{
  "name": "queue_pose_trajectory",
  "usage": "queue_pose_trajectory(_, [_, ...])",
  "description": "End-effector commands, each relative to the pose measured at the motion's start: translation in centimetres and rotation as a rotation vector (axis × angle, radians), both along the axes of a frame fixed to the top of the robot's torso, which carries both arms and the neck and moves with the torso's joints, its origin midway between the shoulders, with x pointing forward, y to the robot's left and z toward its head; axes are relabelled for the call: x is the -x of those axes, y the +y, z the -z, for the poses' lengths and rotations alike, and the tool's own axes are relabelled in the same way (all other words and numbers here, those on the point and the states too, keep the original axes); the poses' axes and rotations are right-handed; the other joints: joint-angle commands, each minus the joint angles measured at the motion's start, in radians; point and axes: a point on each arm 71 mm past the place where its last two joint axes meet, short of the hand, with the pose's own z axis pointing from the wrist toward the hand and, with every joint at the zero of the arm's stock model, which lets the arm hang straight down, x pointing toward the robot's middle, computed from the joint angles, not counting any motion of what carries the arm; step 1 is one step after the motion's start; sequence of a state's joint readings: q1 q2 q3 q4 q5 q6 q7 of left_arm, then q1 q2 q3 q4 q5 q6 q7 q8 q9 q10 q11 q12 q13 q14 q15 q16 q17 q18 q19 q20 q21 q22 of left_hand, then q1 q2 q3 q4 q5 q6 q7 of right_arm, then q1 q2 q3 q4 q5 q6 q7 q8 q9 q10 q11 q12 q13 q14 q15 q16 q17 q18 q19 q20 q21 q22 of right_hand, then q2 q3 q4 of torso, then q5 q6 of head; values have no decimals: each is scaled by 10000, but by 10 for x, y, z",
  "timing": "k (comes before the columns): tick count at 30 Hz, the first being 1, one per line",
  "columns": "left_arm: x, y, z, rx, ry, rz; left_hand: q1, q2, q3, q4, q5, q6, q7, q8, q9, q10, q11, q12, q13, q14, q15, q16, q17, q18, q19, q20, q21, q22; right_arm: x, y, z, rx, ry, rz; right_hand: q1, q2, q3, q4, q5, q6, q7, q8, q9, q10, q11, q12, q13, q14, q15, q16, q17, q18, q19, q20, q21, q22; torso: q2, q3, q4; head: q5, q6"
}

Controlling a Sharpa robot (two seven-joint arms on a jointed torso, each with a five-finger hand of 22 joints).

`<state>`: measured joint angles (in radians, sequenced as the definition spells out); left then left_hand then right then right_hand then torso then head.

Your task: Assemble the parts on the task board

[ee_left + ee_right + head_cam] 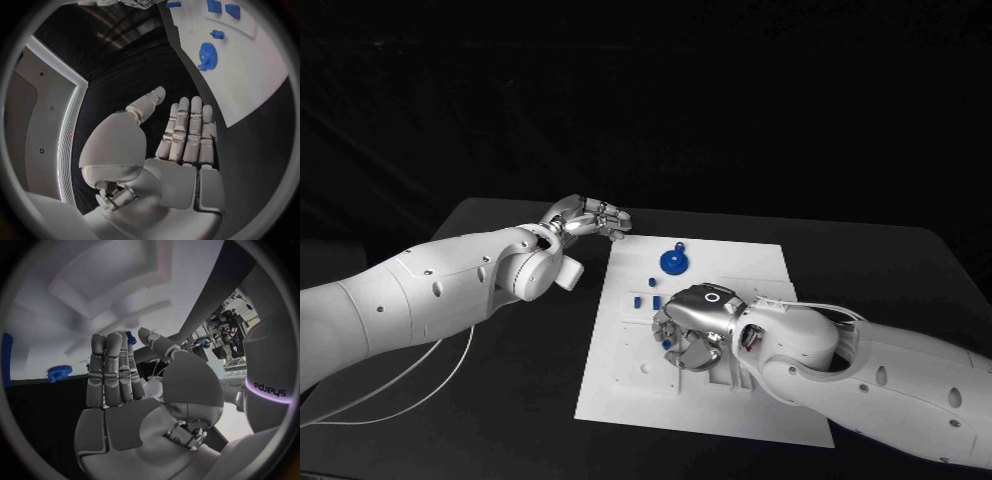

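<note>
The white task board lies in the middle of the black table. A blue gear stands near its far edge, with small blue parts just in front of it. My right hand hovers over the board's middle. It has let go of a small blue part, which in the head view shows under the fingers as a blue part. My left hand hangs off the board's far left corner, its fingers straight and apart, holding nothing. The gear lies beyond them.
Bare black table surrounds the board on every side. A white cable runs under my left arm. The board's near half has empty recesses.
</note>
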<state>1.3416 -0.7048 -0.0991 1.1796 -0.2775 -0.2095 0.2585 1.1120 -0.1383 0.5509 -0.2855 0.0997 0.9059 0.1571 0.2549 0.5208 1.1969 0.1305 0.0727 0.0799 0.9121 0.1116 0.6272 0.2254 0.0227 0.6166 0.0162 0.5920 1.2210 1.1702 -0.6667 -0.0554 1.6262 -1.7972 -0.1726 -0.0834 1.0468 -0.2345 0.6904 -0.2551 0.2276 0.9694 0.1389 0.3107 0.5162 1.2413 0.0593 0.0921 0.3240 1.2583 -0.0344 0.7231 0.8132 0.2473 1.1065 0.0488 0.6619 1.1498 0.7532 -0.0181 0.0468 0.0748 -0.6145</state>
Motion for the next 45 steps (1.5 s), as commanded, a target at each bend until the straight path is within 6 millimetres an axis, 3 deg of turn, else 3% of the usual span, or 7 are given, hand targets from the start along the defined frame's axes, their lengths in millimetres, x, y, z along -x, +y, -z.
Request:
queue_pose_trajectory(1, [0, -2, -1, 96, 9, 124, -37, 78, -54, 14, 48, -93, 5, 35, -13, -52, 9, -37, -12, 55, 21, -52, 14, 133, 45, -24, -32, 17, 2, -3, 3, -273, 230, 49, -44, -194, -237, -19, 151, -275, 103, -175, -83, -541, 327, -177, -318, 17, 145, -6, -9, 145, -84, 0, -19, -6, -1, 0, 0, -15, 21])
queue_pose_trajectory(9, [0, 0, -1, 84, 15, 86, -37, 75, -55, 14, 48, -99, 8, 34, -16, -59, 12, -38, -16, 51, 23, -64, 24, 131, 42, -23, -38, 20, 6, -16, -7, -1050, 295, 190, -275, -436, -1039, -81, 545, -747, 321, -428, -269, -1121, 501, -264, -661, -30, 305, 106, 30, 145, -113, 5, -9, 28, -2, 2, -1, -68, 77])
queue_pose_trajectory(11, [0, 1, -1, 79, 15, 70, -37, 75, -55, 14, 48, -100, 9, 34, -17, -62, 13, -39, -18, 50, 24, -67, 27, 131, 41, -23, -40, 21, 4, -21, -14, -1241, 241, 326, -299, -424, -1269, -107, 780, -777, 331, -429, -294, -1152, 507, -246, -747, -17, 308, 164, 53, 145, -84, -17, 10, 39, -3, 0, -2, -92, 107])
queue_pose_trajectory(19, [0, 2, -1, 69, 13, 36, -35, 75, -55, 13, 49, -103, 11, 34, -19, -68, 16, -39, -21, 49, 25, -77, 36, 130, 39, -22, -45, 24, -13, -49, -51, -2080, 543, 1095, -140, -330, -1427, -118, 838, -753, 320, -394, -329, -1113, 479, -213, -877, 127, 279, 349, 129, 145, 91, -100, 106, 71, -2, 5, 0, -215, 263])
queue_pose_trajectory(30, [-1, 1, -1, 78, -6, 52, -32, 78, -54, 15, 50, -103, 12, 36, -20, -70, 17, -38, -23, 50, 26, -84, 45, 129, 39, -21, -49, 27, -44, -106, -88, -1579, 1281, 2537, 52, -197, -1544, -203, 910, -771, 333, -387, -389, -1093, 472, -221, -1028, 244, 269, 695, 313, 145, 287, -216, 313, 192, -5, 10, -3, -635, 533])
queue_pose_trajectory(36, [-1, 2, -1, 80, -29, 36, -32, 78, -54, 15, 50, -103, 13, 37, -21, -69, 17, -36, -24, 52, 26, -88, 51, 129, 39, -21, -52, 29, -52, -131, -88, -999, 798, 3200, -67, -296, -1861, -257, 956, -917, 415, -442, -451, -1232, 541, -256, -1164, 12, 338, 821, 394, 145, 105, -178, 336, 281, -3, 12, -16, -730, 569])
queue_pose_trajectory(45, [0, 1, 0, 102, -21, 83, -34, 81, -55, 17, 51, -103, 13, 39, -23, -69, 17, -34, -26, 55, 26, -94, 59, 128, 40, -20, -55, 32, -40, -126, -75, -30, 451, 2846, -385, -468, -2274, -152, 279, -1023, 417, -444, -482, -1407, 602, -257, -1331, -190, 390, 917, 417, 145, -57, -135, 306, 320, -3, 34, -10, -764, 535])
